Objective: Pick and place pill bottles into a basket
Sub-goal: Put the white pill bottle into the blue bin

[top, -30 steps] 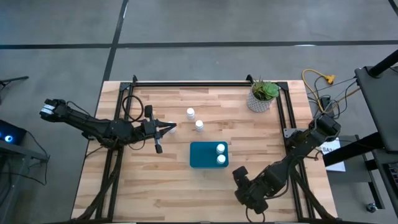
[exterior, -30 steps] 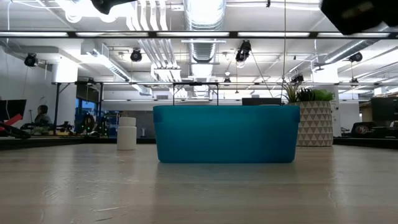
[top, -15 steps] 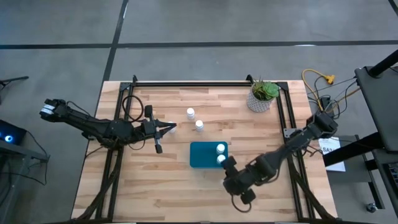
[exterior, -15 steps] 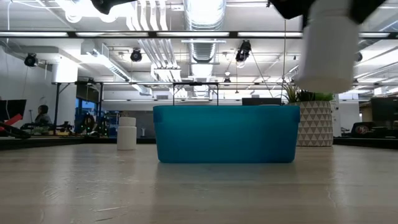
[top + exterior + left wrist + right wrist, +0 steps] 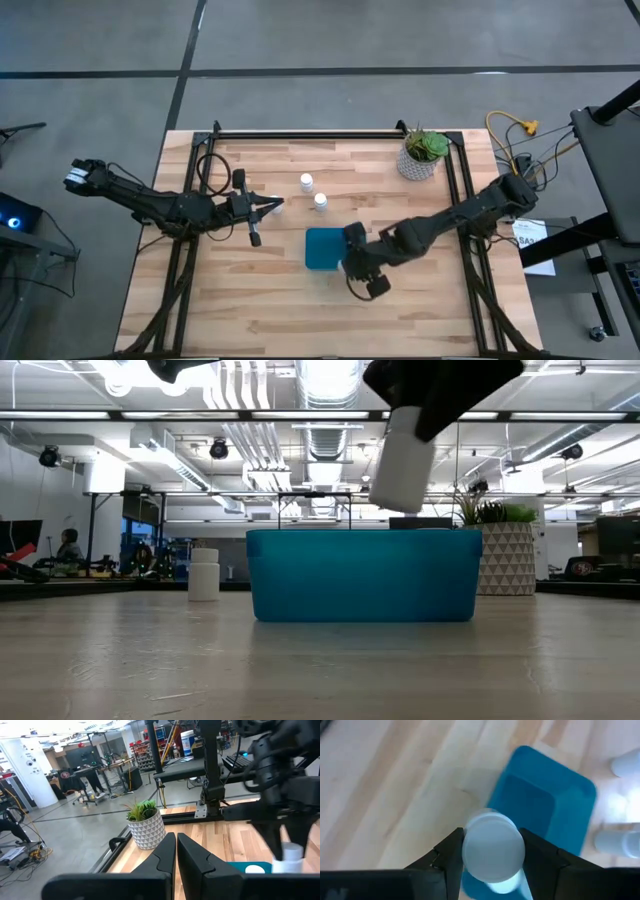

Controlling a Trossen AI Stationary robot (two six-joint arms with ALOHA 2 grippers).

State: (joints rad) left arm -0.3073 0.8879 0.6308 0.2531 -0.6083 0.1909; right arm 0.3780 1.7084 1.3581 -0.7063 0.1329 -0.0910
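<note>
Since a second ago, our right gripper (image 5: 362, 268) swings in from the table's near right, clenched on a pill bottle (image 5: 401, 460), now above the basket (image 5: 364, 575). We judge two bottles already inside, hidden now; the left wrist view shows one cap (image 5: 254, 868). Three bottles (image 5: 306, 182) wait beyond. Left gripper (image 5: 268, 205) rests closed at table's left, empty.

right arm stretched leftward across table from right side, right gripper (image 5: 357, 268) at table centre, fingers (image 5: 451, 855) clamped on a pill bottle (image 5: 493, 851), left arm waiting over left side, left gripper (image 5: 268, 207) fingers together
</note>
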